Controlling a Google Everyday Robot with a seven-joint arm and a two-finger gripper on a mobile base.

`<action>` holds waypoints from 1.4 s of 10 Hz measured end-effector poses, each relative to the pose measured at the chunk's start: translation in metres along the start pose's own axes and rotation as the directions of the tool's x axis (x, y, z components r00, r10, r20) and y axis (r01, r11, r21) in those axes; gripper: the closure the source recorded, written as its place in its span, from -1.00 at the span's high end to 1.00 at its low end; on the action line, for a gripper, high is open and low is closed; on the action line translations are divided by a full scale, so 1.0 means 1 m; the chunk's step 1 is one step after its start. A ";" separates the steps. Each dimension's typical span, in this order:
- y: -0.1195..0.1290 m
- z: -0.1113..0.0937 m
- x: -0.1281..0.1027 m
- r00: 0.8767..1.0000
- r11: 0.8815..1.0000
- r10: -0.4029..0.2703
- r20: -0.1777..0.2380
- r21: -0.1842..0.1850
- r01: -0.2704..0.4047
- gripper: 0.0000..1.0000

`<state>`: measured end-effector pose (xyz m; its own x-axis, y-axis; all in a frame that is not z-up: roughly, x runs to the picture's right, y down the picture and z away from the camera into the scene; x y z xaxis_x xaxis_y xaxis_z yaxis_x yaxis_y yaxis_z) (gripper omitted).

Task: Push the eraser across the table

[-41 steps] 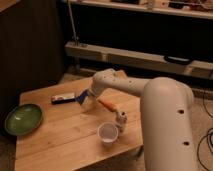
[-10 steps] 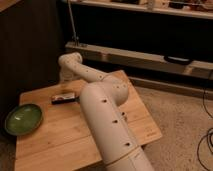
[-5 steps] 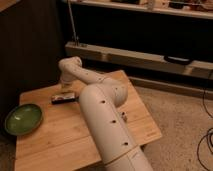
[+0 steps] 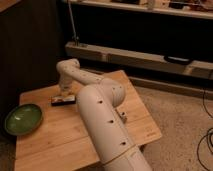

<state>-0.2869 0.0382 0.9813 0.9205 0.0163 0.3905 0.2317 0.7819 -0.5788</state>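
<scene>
Looking across the table (image 4: pixel 60 140), we take the green bowl (image 4: pixel 23 119) at its left edge as our marker. The eraser (image 4: pixel 63 101) lies to the right of the bowl and a little farther back, flat on the bamboo planks with its long side running left to right, apart from the bowl. Its top face shows a paler strip, but we cannot read any writing on it. The gripper (image 4: pixel 63 94) stands just behind the eraser, pointing down, its fingers drawn together with nothing between them; whether its tip touches the eraser or sits just short of it, we cannot tell. The white arm (image 4: pixel 100 117) rises from the foreground right of the bowl and bends over toward that spot. Beyond the bowl a dark shelf unit (image 4: pixel 140 30) runs along the wall, and far to the bowl's right cables (image 4: pixel 205 145) lie on the floor.
</scene>
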 end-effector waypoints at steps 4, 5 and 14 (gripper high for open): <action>0.004 0.000 0.001 1.000 1.000 -0.005 -0.006 -0.008 0.005 -1.00; 0.004 0.000 0.001 1.000 1.000 -0.005 -0.006 -0.008 0.005 -1.00; 0.004 0.000 0.001 1.000 1.000 -0.005 -0.007 -0.008 0.005 -0.89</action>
<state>-0.2847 0.0410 0.9798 0.9214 0.0084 0.3884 0.2385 0.7769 -0.5827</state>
